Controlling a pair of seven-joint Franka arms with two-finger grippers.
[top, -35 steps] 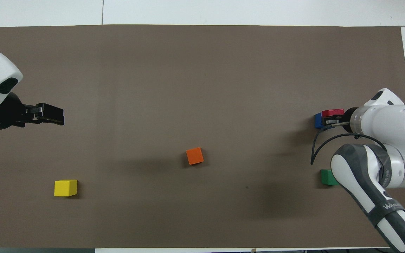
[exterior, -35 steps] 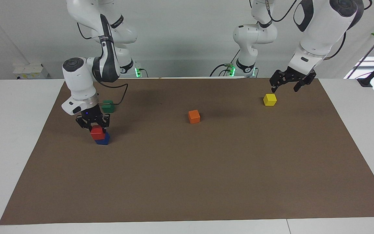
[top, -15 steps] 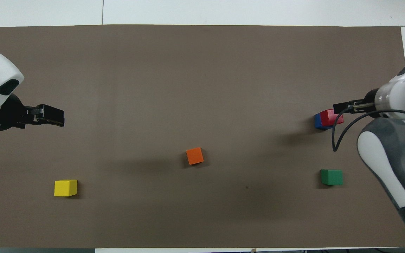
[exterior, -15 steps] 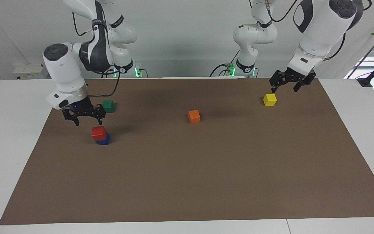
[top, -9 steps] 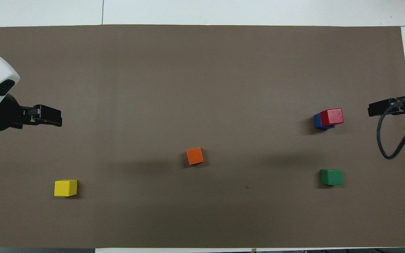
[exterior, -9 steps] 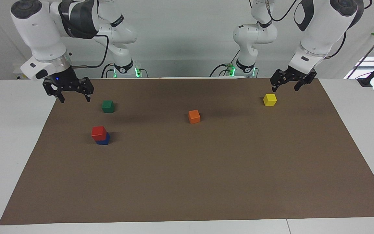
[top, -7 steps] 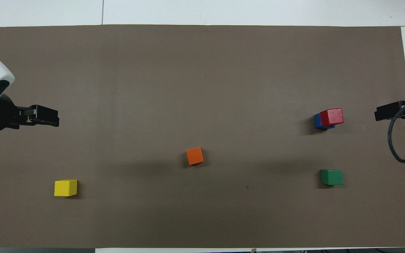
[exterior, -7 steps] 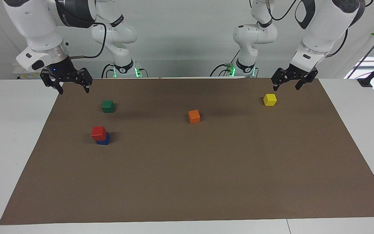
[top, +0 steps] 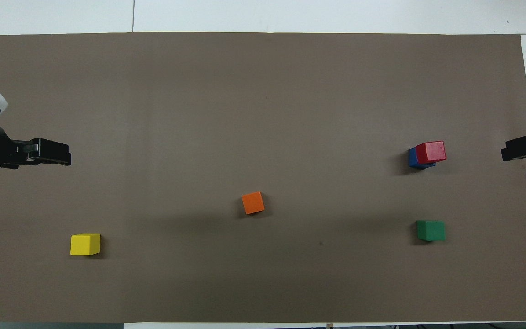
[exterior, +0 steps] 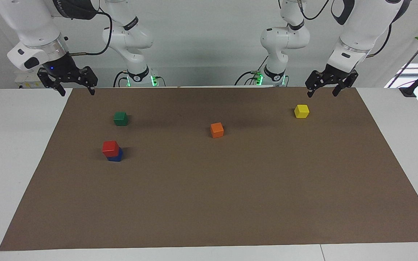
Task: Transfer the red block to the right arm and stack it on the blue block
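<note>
The red block point(exterior: 110, 147) sat on the blue block point(exterior: 115, 156), toward the right arm's end of the brown mat point(exterior: 209, 203) that covered the white bench point(exterior: 9, 145). The facing view showed the stack from the side, the red block resting a little to the left on top, with blue showing under it and at its right; the overhead view showed the red block point(top: 431, 152) covering most of the blue block point(top: 412, 157), offset a little, so that a blue edge showed on the side toward the middle of the mat. The green block point(exterior: 121, 118) lay nearer the robots than the stack, the orange block point(exterior: 217, 130) near the mat's middle, and the yellow block point(exterior: 301, 111) toward the left arm's end. The right pincer point(exterior: 74, 89) hung raised over the mat's edge at its own end, released and empty, its 2 fingers spread, well apart from the stack. The left pincer point(exterior: 323, 90) hung raised over the mat's edge near the yellow block, also released and empty. The facing view showed both spread pairs of fingers; the overhead view showed each pincer only edge-on as a dark bar, the right pincer point(top: 518, 148) and the left pincer point(top: 55, 153) at the picture's sides.
</note>
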